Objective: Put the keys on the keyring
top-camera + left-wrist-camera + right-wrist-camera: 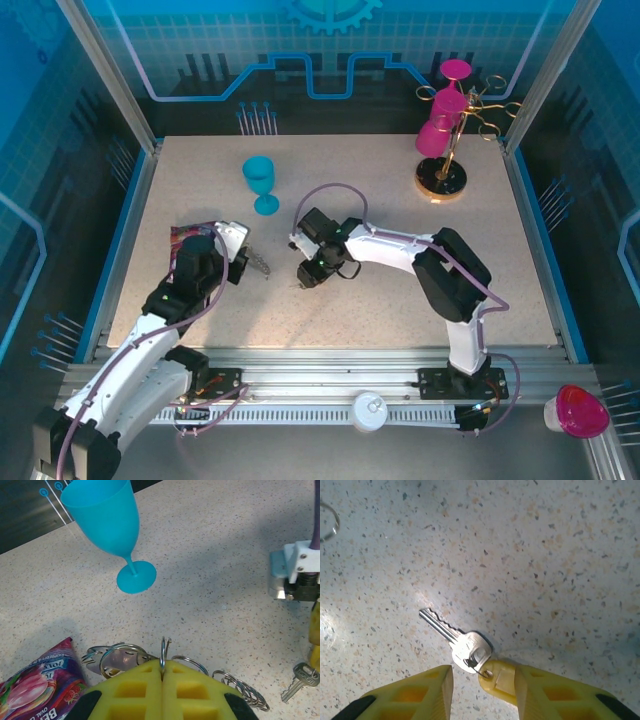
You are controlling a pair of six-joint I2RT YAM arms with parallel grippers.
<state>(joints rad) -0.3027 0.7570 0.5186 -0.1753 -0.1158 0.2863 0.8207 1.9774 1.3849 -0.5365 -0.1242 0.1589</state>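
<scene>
Okay, status. The left gripper (162, 666) is clamped edge-on onto one metal ring of the keyring (162, 650), with the pads fully together and that ring standing upright between them. I see the rest of the keyring as a string of linked rings held up off the table (400, 200), trailing out on both sides of the fingers. There's a flat metal piece at the end nearest the snack packet (40, 680).

From the top camera this gripper sits left of centre, and the chain pokes out toward the right arm.

The right gripper (467, 672) has its jaws apart with nothing clamped. One key (456, 639), plain silver, lies flat on the table just ahead of the gap. Its blade points away from the gripper and the yellow tag on its head reaches one fingertip (500, 680). In the left wrist view I see the same key near the end of the ring string, apart from it.

The blue goblet (262, 182) stands upright behind both grippers. The gold stand (450, 140) with pink cups (437, 125) is in the far right corner.
</scene>
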